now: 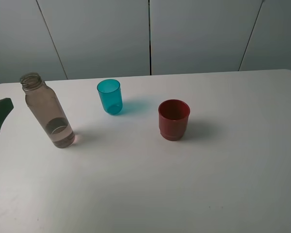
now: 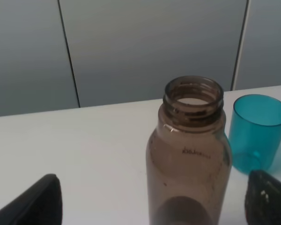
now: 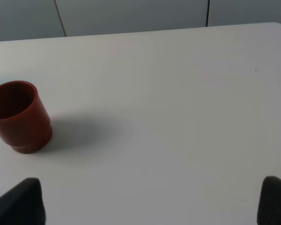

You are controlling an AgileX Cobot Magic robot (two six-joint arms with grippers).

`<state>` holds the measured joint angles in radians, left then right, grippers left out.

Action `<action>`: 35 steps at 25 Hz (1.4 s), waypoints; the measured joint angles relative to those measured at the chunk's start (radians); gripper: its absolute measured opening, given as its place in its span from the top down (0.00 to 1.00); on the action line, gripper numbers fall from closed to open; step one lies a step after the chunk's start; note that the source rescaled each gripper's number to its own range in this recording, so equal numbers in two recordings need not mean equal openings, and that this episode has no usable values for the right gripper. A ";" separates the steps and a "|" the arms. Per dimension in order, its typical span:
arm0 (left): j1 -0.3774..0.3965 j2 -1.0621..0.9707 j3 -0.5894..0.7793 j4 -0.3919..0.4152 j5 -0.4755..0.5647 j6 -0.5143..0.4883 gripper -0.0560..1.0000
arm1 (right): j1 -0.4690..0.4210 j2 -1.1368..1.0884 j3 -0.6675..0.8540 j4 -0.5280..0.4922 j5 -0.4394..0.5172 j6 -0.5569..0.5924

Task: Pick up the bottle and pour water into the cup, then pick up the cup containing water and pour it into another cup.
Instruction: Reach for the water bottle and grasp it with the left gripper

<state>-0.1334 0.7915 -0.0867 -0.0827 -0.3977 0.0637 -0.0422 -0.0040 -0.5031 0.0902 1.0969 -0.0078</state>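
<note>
**Stock at hand: three vessels on the table, both grippers unladen**

1. Left gripper [image 2: 150,206]: I see its two dark fingers [image 2: 35,204] spread wide. They hold nothing. In the wrist view the bottle is framed between them, and neither finger touches it. From the high camera the gripper sits at the table's left edge, near the bottle but apart from it.
2. Right gripper [image 3: 147,204]: fingers [image 3: 18,201] wide apart over bare tabletop, nothing held or touched.
3. Bottle [image 1: 47,114]: smoky grey-brown, see-through, uncapped, with a threaded neck. It stands upright at the left of the white table [image 1: 184,184], with a little water in the bottom.
4. Teal tumbler [image 1: 109,96]: translucent, upright, to the right of the bottle and further back, apart from it.
5. Red cup [image 1: 173,119]: opaque dark red, stepped base, upright near the table's middle. It is right of the tumbler, slightly nearer me, and clear of both right fingers.
</note>
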 joint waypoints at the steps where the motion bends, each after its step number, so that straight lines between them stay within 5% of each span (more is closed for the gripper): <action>1: 0.000 0.021 0.005 0.008 -0.033 0.000 0.00 | 0.000 0.000 0.000 0.000 0.000 0.000; 9: -0.002 0.208 0.041 0.110 -0.292 -0.038 0.00 | 0.000 0.000 0.000 0.000 0.000 0.002; 27: -0.002 0.645 0.042 0.133 -0.759 -0.005 0.00 | 0.000 0.000 0.000 0.000 0.000 0.002; 35: -0.002 0.830 -0.029 0.155 -0.809 0.003 0.00 | 0.000 0.000 0.000 0.000 0.000 0.002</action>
<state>-0.1351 1.6213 -0.1158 0.0719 -1.2066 0.0666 -0.0422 -0.0040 -0.5031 0.0902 1.0969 -0.0058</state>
